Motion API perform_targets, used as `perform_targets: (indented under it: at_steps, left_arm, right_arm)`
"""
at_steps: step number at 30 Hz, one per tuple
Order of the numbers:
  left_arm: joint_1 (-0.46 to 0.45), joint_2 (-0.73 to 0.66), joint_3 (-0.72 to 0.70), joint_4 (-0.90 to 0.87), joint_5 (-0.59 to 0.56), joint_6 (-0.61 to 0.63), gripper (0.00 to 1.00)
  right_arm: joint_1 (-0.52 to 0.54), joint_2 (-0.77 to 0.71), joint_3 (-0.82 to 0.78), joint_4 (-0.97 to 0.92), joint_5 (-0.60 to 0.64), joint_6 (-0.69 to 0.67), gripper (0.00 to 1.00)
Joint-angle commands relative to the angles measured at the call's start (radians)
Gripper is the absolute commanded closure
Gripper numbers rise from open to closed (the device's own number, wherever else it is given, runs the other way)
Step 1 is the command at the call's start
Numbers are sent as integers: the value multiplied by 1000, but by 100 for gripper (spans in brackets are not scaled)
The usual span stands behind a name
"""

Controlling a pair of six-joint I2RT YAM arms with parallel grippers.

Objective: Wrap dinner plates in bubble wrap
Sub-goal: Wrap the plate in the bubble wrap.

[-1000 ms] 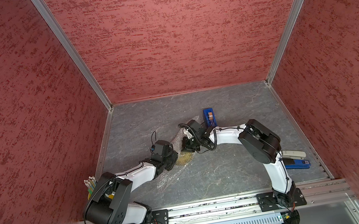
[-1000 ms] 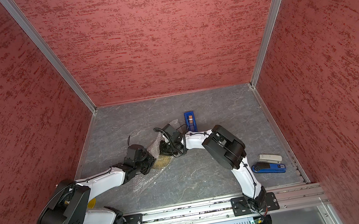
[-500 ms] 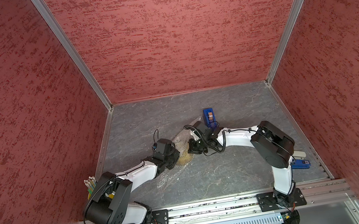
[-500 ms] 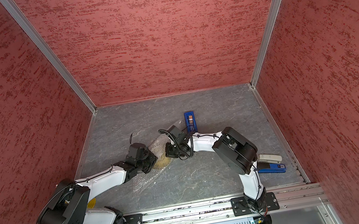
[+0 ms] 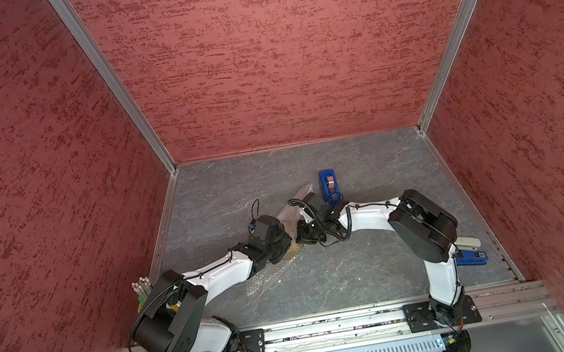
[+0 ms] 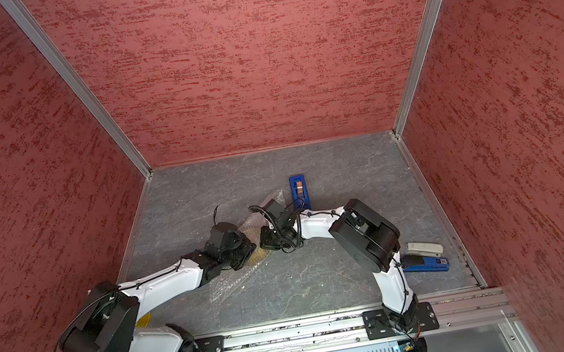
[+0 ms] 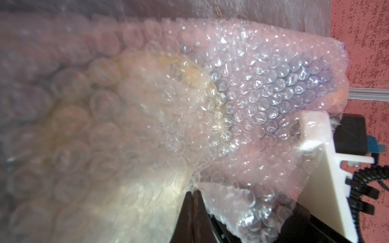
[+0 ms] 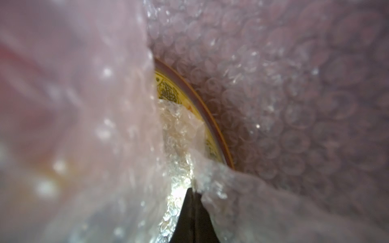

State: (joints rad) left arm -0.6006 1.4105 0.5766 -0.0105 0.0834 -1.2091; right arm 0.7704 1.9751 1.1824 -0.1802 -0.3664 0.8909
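Observation:
The yellow dinner plate [image 8: 168, 92] with its dark rim lies mostly under the bubble wrap [image 7: 242, 88]; in both top views only a yellow sliver [image 5: 295, 251] [image 6: 259, 254] shows between the two grippers. The bubble wrap [image 5: 270, 277] [image 6: 230, 284] is bunched over the plate and trails toward the front left. My left gripper [image 7: 193, 192] [image 5: 284, 243] is shut, pinching a fold of the wrap. My right gripper [image 8: 192, 190] [image 5: 302, 237] faces it closely and is also shut on a fold of the wrap, just beside the plate's rim.
A blue tape dispenser [image 5: 328, 182] [image 6: 299, 191] stands just behind the right wrist. A blue and grey stapler [image 5: 470, 254] [image 6: 424, 257] lies at the front right, by the right arm's elbow. A yellow pencil cup [image 5: 143, 291] sits at the left wall.
The right gripper has shut on the bubble wrap and shifted slightly toward the front. Its elbow has swung right, toward the stapler. The left arm has risen slightly and moved right, still shut.

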Motion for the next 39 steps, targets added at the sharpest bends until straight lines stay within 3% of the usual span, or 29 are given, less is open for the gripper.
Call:
perform_targets:
  at_steps: [1, 9, 18, 29, 39]
  left_arm:
    - [-5, 23, -31, -15, -6, -23, 100]
    - [-7, 69, -52, 21, 13, -40, 100]
    - [-4, 76, -60, 20, 16, -46, 100]
    - [2, 69, -66, 46, 17, -46, 100]
    - [8, 50, -60, 49, 23, -22, 100]
  right_arm:
    - [-2, 16, -9, 35, 8, 29, 97]
    - [-2, -13, 19, -2, 21, 21, 97]
    - [0, -188, 164, -192, 131, -55, 94]
    - [0, 89, 378, -240, 48, -71, 96]
    - [0, 157, 347, -215, 24, -51, 96]
